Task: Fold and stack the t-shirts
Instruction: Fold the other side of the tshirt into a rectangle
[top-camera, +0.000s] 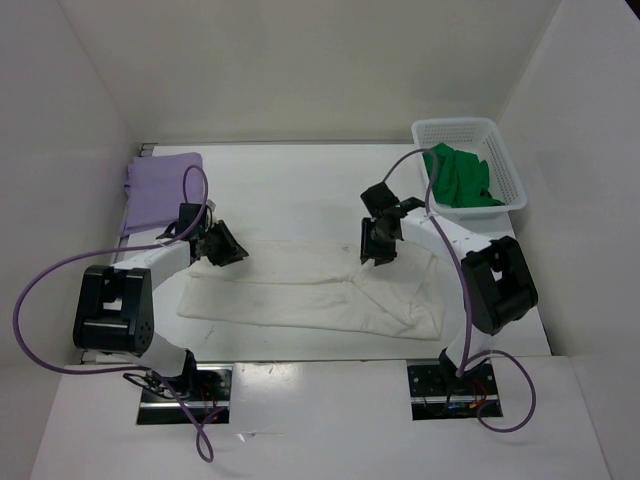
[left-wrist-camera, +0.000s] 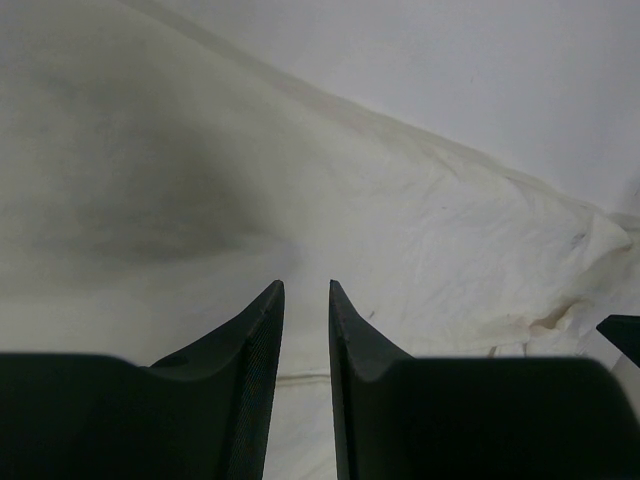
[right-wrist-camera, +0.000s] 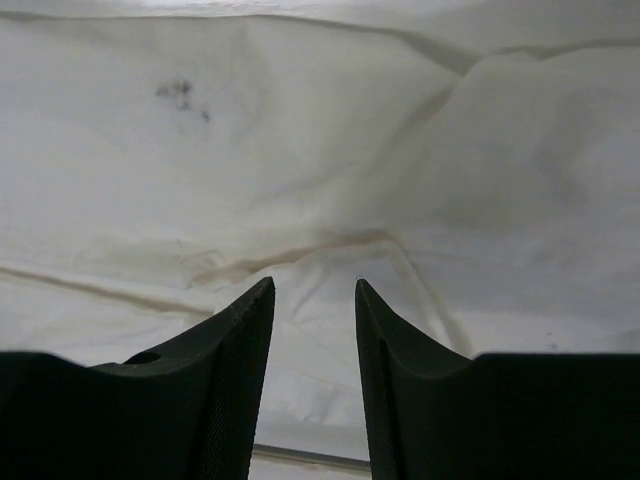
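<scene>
I count three: purple shirt (top-camera: 160, 190), green shirt (top-camera: 460, 178), cream shirt (top-camera: 300, 295), the last beneath two released pincers, left pincer (left-wrist-camera: 306, 285) parted narrower than right pincer (right-wrist-camera: 315, 282).

Cream t-shirt (top-camera: 310, 290): off-white and plain, with faint brownish streaks and a few dark specks showing in the right wrist view.
Lavender t-shirt (top-camera: 160, 185): pale purple, no print.
Green t-shirt (top-camera: 462, 178): bright, solid green.
Basket (top-camera: 510, 170): white, open mesh pattern.
Bench (top-camera: 300, 175): white.
Left claw (left-wrist-camera: 306, 290) and right claw (right-wrist-camera: 315, 285): black, with a fine dotted texture on the inner faces.
Left arm (top-camera: 150, 262) and right arm (top-camera: 445, 235): white links, black blocks.
Cables (top-camera: 20, 310): purple.
</scene>
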